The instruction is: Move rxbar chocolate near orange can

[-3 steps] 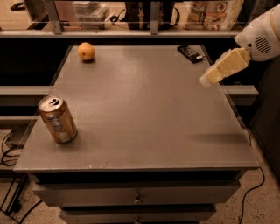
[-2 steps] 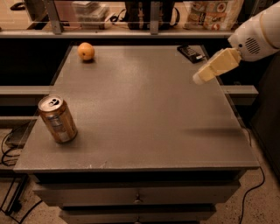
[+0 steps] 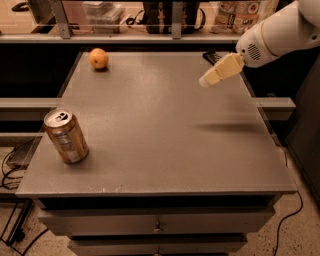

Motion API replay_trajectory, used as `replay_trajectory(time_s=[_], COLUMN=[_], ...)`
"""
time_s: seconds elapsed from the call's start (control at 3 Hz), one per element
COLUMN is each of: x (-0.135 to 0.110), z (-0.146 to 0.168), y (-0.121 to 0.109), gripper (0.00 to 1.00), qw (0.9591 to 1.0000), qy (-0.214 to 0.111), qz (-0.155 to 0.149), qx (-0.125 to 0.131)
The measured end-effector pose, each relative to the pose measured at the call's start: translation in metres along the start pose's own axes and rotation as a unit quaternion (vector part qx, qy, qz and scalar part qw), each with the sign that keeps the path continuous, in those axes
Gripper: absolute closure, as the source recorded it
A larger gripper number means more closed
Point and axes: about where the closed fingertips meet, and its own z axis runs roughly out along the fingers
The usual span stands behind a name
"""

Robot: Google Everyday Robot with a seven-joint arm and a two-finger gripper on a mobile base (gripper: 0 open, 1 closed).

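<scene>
The orange can [image 3: 66, 136] stands upright near the table's front left corner, copper-orange with a silver top and pull tab. The rxbar chocolate [image 3: 208, 56] is a small flat black wrapper at the table's far right edge, partly hidden behind my gripper. My gripper [image 3: 212, 76], cream-coloured on a white arm, hangs in the air over the far right part of the table, just in front of the bar and far from the can. It casts a shadow on the table to the right of centre.
A round orange fruit [image 3: 98, 58] lies at the far left of the grey table [image 3: 150, 130]. A shelf with bags and boxes [image 3: 235, 12] runs behind the table. Drawers sit below the front edge, and cables lie on the floor at the left.
My gripper has moved to the left over the table's far right part and now covers part of the black bar. The can and the fruit have not moved.
</scene>
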Motion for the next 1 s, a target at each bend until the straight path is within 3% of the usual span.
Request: replay_trajectory(time_s=[0.67,1.0], x=[-0.022,-0.03], z=[0.077,0.115], y=[-0.051,-0.088], gripper=[0.0,0.0], qw=[0.9976,0.9908], qy=[-0.034,-0.074], qz=[0.057,0.107], qx=[0.02,0.038])
